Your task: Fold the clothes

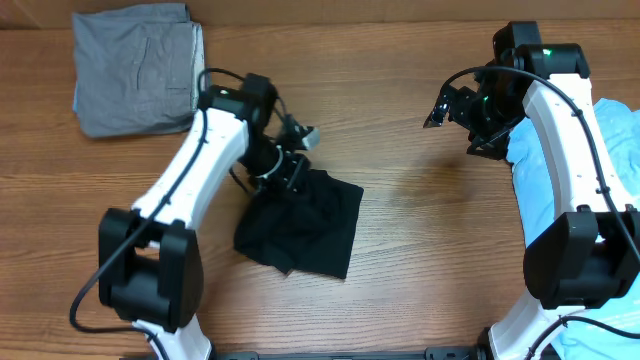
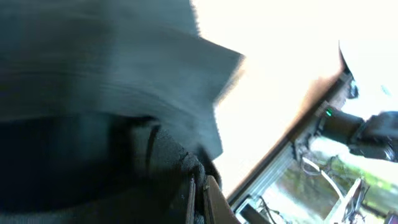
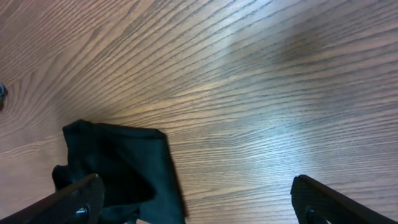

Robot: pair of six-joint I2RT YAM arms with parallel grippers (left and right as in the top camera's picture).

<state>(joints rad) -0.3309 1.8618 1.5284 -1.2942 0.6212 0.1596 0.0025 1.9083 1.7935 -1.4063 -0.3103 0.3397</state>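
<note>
Black garment (image 1: 310, 225) bunched on wooden table (image 1: 420, 230), left jaws clamped on it, right jaws apart

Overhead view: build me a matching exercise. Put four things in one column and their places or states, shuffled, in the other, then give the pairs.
Things:
1. grey garment
2. black garment
3. light blue garment
4. right end effector

Places or states:
A. open, over bare wood
B. folded, upper left of the table
C. mid-table, its top edge at the left end effector
D. at the table's right edge, partly under the right arm

Pairs: 1-B, 2-C, 3-D, 4-A
</note>
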